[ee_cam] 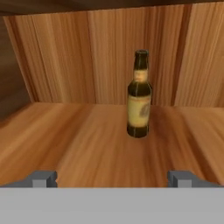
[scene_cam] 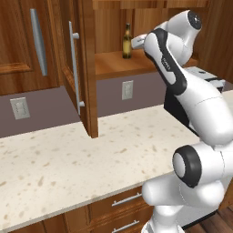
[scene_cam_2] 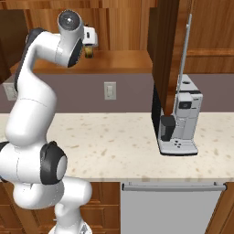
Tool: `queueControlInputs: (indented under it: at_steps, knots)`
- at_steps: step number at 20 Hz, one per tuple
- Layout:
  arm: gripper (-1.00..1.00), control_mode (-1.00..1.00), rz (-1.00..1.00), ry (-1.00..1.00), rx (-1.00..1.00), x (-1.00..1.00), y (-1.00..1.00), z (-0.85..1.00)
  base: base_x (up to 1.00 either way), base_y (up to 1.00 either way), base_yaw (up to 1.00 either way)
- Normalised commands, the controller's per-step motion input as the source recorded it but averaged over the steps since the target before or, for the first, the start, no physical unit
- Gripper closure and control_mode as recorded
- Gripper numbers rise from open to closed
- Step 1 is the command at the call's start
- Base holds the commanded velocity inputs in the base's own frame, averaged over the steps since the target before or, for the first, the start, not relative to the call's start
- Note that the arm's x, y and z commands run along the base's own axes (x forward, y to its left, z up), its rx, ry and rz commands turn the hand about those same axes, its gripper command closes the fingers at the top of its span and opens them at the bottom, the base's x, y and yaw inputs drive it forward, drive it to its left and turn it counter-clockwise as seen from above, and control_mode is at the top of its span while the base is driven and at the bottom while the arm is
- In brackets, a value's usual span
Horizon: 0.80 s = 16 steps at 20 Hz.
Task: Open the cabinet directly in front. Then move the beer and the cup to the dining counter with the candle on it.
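The cabinet [scene_cam: 82, 68] door stood swung wide, so the shelf was reachable. The beer [ee_cam: 139, 101] stood upright mid-shelf, near the back wall. The gripper [ee_cam: 113, 178] was spread wide with nothing between its tips, levelled at the bottle but short of it — lined up, probably, for a side grasp. The cup sat somewhere unclear from these angles.

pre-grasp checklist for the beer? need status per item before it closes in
1. Cabinet door swung open: ok.
2. Beer upright on the cabinet shelf: ok.
3. Gripper open, nothing between its tips: ok.
4. Bottle lined up between the fingertips: roughly ok, it sits slightly right of centre in the hand view.
5. Shelf path to the bottle free of obstacles: ok.
6. Cup location: cannot tell.
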Motion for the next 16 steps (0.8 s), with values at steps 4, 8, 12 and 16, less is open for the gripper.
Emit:
queueControlInputs:
  at_steps: [4, 8, 12, 16]
  knots:
    - [-1.0, -1.0, 0.0, 0.0, -0.01, 0.01, 0.02, 0.0, 0.0, 0.0, 0.0]
    - [-1.0, -1.0, 0.0, 0.0, 0.0, 0.17, 0.0, 0.0, 0.0, 0.0, 0.0]
    - [-1.0, -1.0, 0.0, 0.0, 0.0, 0.32, -0.02, -0.02, 0.0, 0.0, 0.0]
    - [-1.0, -1.0, 0.0, 0.0, 0.0, 0.4, -0.03, -0.03, 0.0, 0.0, 0.0]
